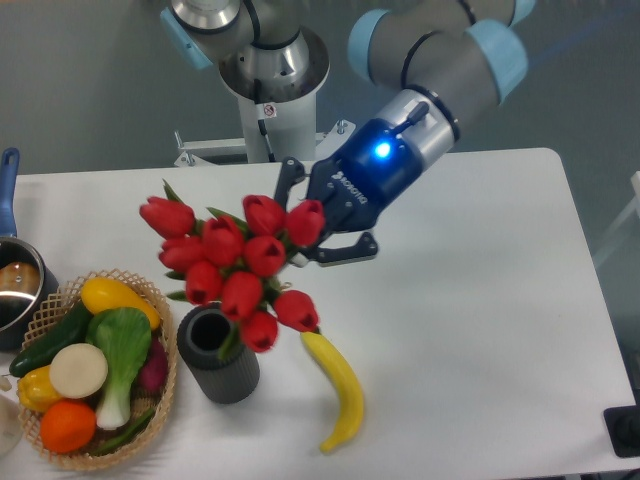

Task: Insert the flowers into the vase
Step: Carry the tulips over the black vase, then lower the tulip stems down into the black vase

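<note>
A bunch of red tulips, the flowers (235, 260), hangs in the air above the left-centre of the table. My gripper (312, 222) is shut on the stem end at the bunch's right side, which the blooms mostly hide. The vase (218, 352), a short dark grey cylinder with a hollow centre, stands upright directly below the bunch. The lowest blooms overlap the vase's rim in this view; whether they touch it I cannot tell.
A yellow banana (337, 385) lies just right of the vase. A woven basket (155, 400) of vegetables sits against the vase's left side. A pot with a blue handle (12, 280) is at the far left edge. The arm's base (270, 90) stands behind the table.
</note>
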Robot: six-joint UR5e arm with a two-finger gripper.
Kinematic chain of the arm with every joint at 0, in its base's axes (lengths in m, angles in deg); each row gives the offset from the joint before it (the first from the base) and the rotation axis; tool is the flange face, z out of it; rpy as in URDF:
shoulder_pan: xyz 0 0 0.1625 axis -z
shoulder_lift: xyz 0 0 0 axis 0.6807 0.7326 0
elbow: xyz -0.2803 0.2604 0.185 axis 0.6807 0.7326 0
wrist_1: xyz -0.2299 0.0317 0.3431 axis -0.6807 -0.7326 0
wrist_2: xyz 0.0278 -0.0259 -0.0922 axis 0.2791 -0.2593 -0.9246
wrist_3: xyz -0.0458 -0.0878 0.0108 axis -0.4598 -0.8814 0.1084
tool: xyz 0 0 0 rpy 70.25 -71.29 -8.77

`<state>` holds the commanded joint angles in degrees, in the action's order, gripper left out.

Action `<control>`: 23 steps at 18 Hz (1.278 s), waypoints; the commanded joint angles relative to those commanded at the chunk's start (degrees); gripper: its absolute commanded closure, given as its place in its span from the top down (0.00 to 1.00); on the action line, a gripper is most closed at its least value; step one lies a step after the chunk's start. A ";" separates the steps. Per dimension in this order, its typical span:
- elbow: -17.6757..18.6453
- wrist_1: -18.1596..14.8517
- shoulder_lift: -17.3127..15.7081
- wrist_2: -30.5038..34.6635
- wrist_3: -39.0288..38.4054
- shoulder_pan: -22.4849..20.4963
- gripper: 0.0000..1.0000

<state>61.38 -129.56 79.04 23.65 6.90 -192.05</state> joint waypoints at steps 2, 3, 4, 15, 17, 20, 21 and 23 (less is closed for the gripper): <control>-0.17 0.00 0.09 -0.17 0.00 1.23 0.00; -0.35 0.00 0.09 -0.26 0.00 1.58 0.00; -0.44 0.00 0.01 -0.35 0.00 1.67 0.00; -0.70 0.18 3.78 -0.44 3.16 3.87 0.00; -0.35 0.18 3.78 -0.26 3.16 3.87 0.00; 0.96 0.18 3.96 0.26 3.25 3.96 0.00; 1.40 0.18 4.13 0.35 3.25 3.96 0.00; 2.10 0.18 4.40 0.44 3.60 3.96 0.00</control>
<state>63.48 -129.39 83.44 24.09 10.50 -188.09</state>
